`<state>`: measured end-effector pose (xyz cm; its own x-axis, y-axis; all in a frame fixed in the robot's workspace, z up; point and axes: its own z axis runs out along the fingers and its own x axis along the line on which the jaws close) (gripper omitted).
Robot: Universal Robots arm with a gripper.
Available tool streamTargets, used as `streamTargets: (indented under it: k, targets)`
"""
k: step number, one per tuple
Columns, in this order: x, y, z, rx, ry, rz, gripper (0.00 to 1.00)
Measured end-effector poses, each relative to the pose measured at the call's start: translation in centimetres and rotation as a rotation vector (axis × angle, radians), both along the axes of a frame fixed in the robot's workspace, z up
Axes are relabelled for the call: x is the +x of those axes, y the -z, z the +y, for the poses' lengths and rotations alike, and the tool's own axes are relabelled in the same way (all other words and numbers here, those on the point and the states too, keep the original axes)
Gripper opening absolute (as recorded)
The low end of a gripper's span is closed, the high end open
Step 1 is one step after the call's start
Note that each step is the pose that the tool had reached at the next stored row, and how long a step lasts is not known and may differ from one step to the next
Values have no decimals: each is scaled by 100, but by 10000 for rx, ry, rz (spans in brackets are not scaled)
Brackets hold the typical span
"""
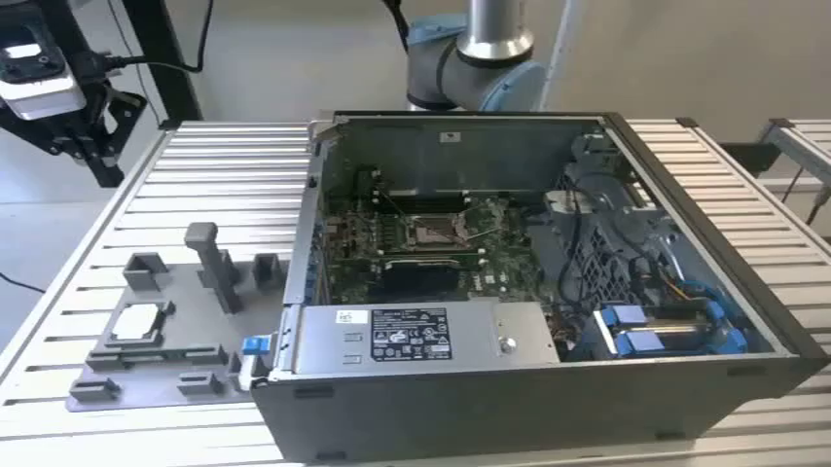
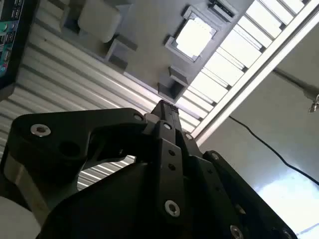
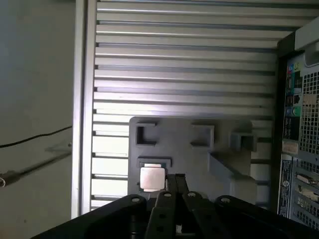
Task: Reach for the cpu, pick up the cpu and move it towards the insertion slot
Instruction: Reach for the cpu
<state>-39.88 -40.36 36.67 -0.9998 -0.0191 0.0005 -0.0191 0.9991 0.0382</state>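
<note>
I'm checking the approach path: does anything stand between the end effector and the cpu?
Nothing visible does. In the first wrist view the end effector hangs apart from the cpu, which lies uncovered in its grey fixture; the fixture's upright post stands off to one side.

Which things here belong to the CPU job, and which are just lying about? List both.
Job in hand: cpu, resting in the grey fixture; insertion slot on the green board; tool.
Lying about: grey fixture; computer case; slatted table.
</note>
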Motion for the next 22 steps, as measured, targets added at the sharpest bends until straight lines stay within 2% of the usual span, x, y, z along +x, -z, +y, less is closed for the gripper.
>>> streamTargets:
  k: [13, 15, 18, 22]
  targets:
    - [-3, -1, 0, -1, 0, 2, 0]
    - [-13, 0, -11, 0, 0, 0, 0]
    - [-85, 8, -48, 0, 1, -1, 0]
    - [-180, 31, -68, 0, 0, 0, 0]
